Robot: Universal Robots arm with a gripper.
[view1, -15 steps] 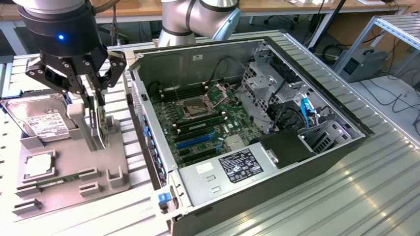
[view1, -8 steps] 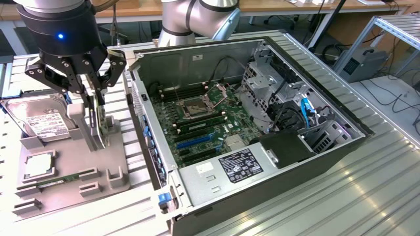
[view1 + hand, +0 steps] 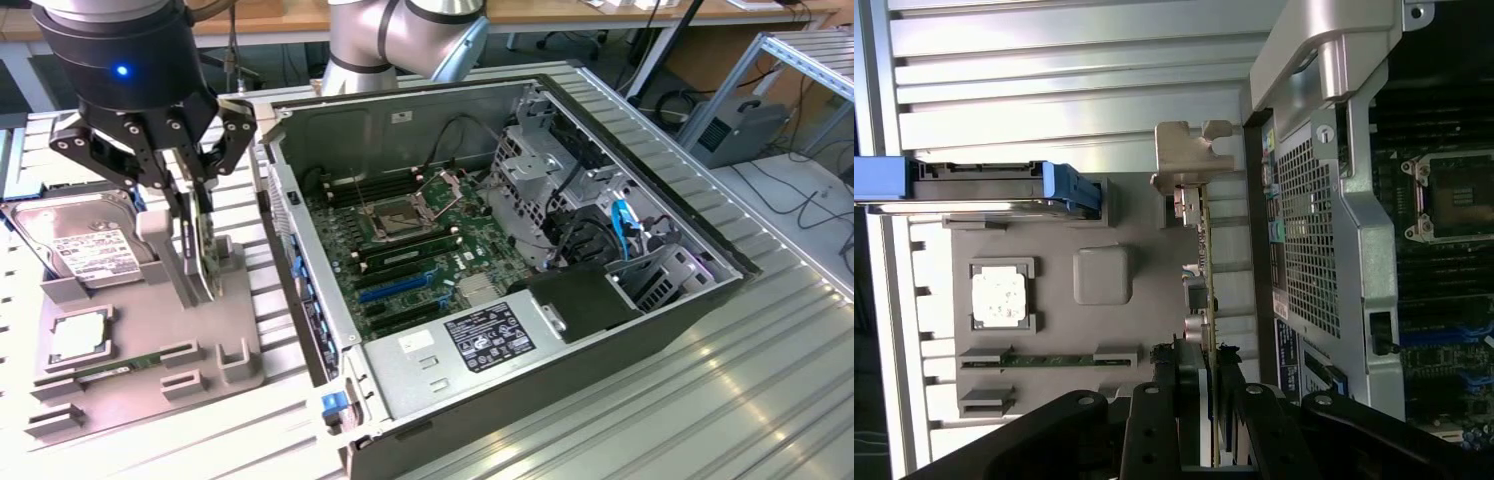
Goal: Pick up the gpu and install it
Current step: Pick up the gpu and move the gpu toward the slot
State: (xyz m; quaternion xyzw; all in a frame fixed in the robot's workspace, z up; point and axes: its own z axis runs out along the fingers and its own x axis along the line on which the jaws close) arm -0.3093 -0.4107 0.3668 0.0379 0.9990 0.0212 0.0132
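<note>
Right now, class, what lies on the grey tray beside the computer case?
Hard drive, processor chip, memory stick, and the gpu upright, gripped by the tool. The tray under the drive is covered.

Gripper [image 3: 191, 195]: fingers closed on the upper edge of the gpu [image 3: 200, 255]. The card stands upright, edge-on, over the grey fixture tray [image 3: 234, 335], beside the hard drive [image 3: 87, 250]. The open computer case [image 3: 561, 400] lies to the exterior view's right of the tray, motherboard [image 3: 414, 250] exposed
</note>
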